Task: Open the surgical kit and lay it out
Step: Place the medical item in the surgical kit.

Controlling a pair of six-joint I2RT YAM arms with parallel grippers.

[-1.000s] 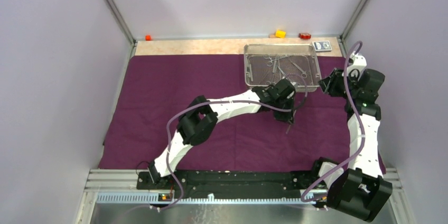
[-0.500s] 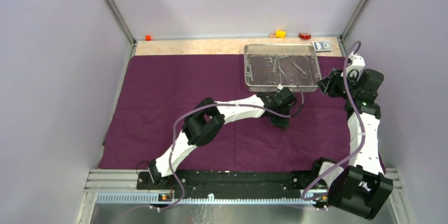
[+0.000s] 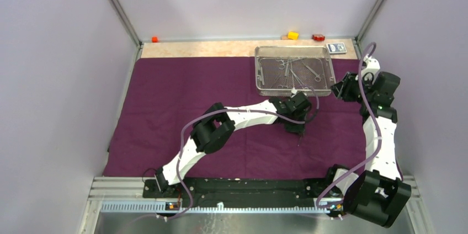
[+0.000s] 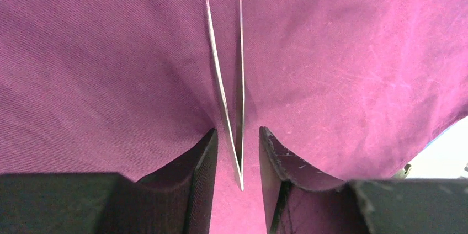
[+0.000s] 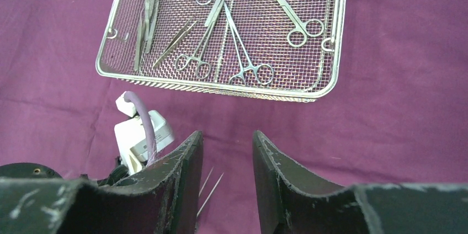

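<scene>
Left gripper [image 4: 237,132] is low over the purple cloth wrap [image 3: 165,107], centre-right in the top view. Its jaws stand narrowly apart, with 1 pair of tweezers [image 4: 223,90] lying flat on the cloth between them. The tweezers look released, with a thin gap on each side.

Right gripper [image 5: 226,134] hovers at the right edge. Its jaws are apart with nothing between them, and it points at the mesh tray [image 5: 221,88], which sits at the upper right of the cloth with the clamps [image 5: 243,52] inside.

Risks:
- The tweezers' joined end sits right between the pads, so a crooked lift could catch it and drag or flip it.
- A finger could also pull up the cloth.
- The clamps in the tray overlap, so 1 pick could bring up 2.

Hard to tell:
- Whether a pad touches the steel.
- In the top view the left gripper covers most of the tweezers.
- The tray's far rim is cut off at the top of the right wrist view.
</scene>
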